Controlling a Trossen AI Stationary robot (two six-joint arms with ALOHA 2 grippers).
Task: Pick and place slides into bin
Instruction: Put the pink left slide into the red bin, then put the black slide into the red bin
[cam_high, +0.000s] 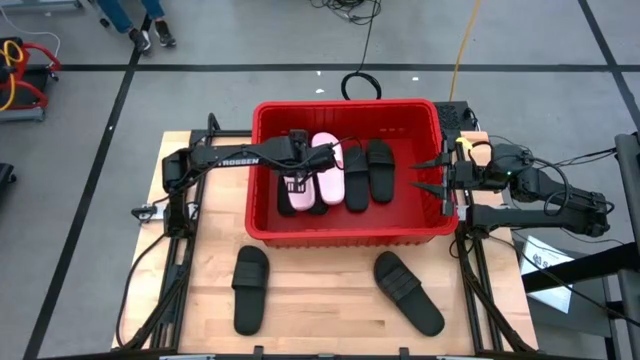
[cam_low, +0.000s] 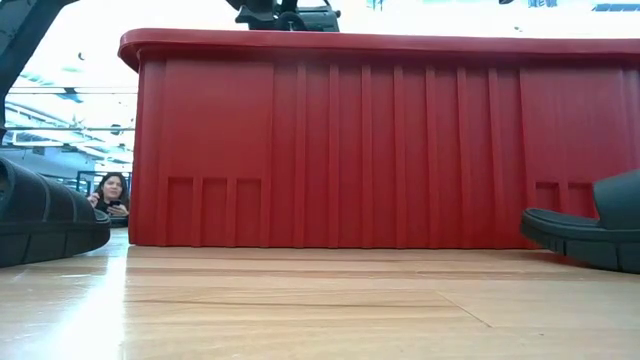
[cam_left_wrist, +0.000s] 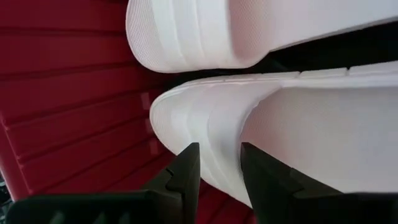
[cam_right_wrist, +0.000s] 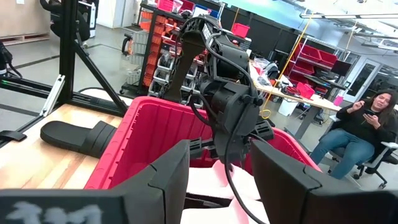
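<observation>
We found more than four slides already in the bin, among them two pink ones side by side near its left-centre and two black ones just to their right, all lying with their long axes running from the near wall to the far wall. The left gripper hung inside the bin over the farther end of the left pink slide; in its wrist view the two fingers stood a narrow gap apart, straddling the rounded edge of that slide's end, but we could not tell whether they pressed it or had let go. Two black slides remained on the table in front of the bin. The left one lay with its long axis nearly parallel to the bin's side walls, well apart from the left gripper but on that arm's side. The right one lay skewed, its long axis running diagonally from near the bin's front wall toward the table's front right corner. The right gripper waited at the bin's right rim, fingers spread, holding nothing, and we judged it the nearer arm for the skewed slide, which would need the wrist turned so the fingers crossed its width.
</observation>
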